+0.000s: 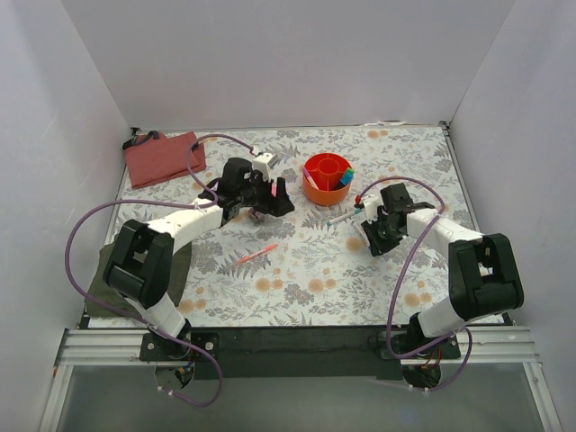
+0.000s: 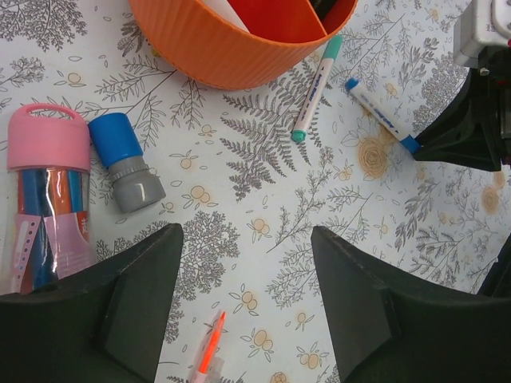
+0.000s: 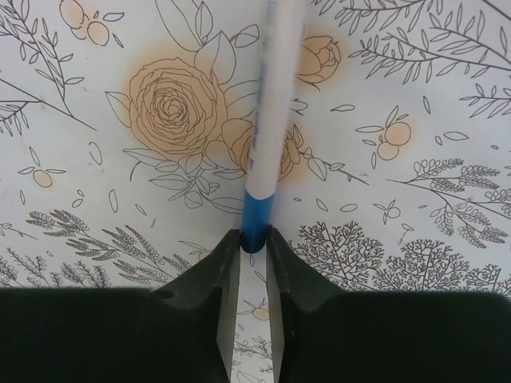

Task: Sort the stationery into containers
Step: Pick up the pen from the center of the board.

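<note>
My R pincer (image 3: 254, 242) clamped on blue end of white felt-tip (image 3: 271, 96); not lifted yet, I judge. My L pincer (image 2: 246, 238) apart, empty. Orange cup (image 2: 231, 48) ahead of L holds few pcs. Out of cup: pink tube (image 2: 46, 191) + blue-cap highlighter (image 2: 126, 161) beside 1 L finger, teal pen (image 2: 316, 86) ahead, orange-red pen (image 2: 211, 355) beneath. Approx 5 to go.

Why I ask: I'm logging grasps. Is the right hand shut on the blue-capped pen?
Yes, the right wrist view shows the right hand pinching the blue-capped pen by its blue end.
</note>
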`<control>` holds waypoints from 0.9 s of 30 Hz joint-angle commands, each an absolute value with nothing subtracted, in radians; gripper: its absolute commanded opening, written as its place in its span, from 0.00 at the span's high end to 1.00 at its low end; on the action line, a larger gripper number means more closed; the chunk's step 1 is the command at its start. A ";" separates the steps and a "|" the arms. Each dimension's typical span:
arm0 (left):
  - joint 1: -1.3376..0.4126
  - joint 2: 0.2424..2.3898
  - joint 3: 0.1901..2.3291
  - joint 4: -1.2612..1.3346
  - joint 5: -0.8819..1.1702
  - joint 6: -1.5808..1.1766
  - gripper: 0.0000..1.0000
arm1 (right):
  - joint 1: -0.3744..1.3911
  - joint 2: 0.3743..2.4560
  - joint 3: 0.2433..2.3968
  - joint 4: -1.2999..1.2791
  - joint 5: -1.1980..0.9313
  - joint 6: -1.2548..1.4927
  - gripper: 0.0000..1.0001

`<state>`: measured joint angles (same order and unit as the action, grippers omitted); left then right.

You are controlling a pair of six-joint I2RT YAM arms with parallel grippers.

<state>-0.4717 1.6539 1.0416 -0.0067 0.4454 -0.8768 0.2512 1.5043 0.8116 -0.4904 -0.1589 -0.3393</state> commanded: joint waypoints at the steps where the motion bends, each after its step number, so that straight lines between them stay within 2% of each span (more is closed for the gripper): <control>1: -0.474 1.580 1.026 0.032 0.428 -0.861 0.35 | 0.258 1.519 0.830 -0.479 -0.166 -0.327 0.81; 4: -0.474 1.578 1.022 0.041 0.430 -0.861 0.35 | 0.256 1.499 0.824 -0.486 -0.157 -0.336 0.92; 7: -0.474 1.569 1.026 0.041 0.433 -0.847 0.35 | 0.256 1.424 0.837 -0.563 -0.134 -0.400 0.99; 12: -0.469 1.557 1.025 0.063 0.399 -0.822 0.35 | 0.256 1.385 1.041 -0.809 -0.071 -0.575 0.99; 17: -0.466 1.574 1.071 0.075 0.387 -0.818 0.35 | 0.291 1.339 1.173 -0.867 0.030 -0.779 0.99; 23: -0.451 1.588 1.134 0.048 0.393 -0.808 0.35 | 0.402 1.276 1.171 -0.744 0.188 -1.139 0.99; 26: -0.440 1.594 1.166 0.017 0.396 -0.802 0.35 | 0.460 1.226 1.048 -0.570 0.296 -1.417 0.99; 27: -0.439 1.594 1.178 0.014 0.393 -0.799 0.35 | 0.477 1.209 1.008 -0.425 0.349 -1.507 0.99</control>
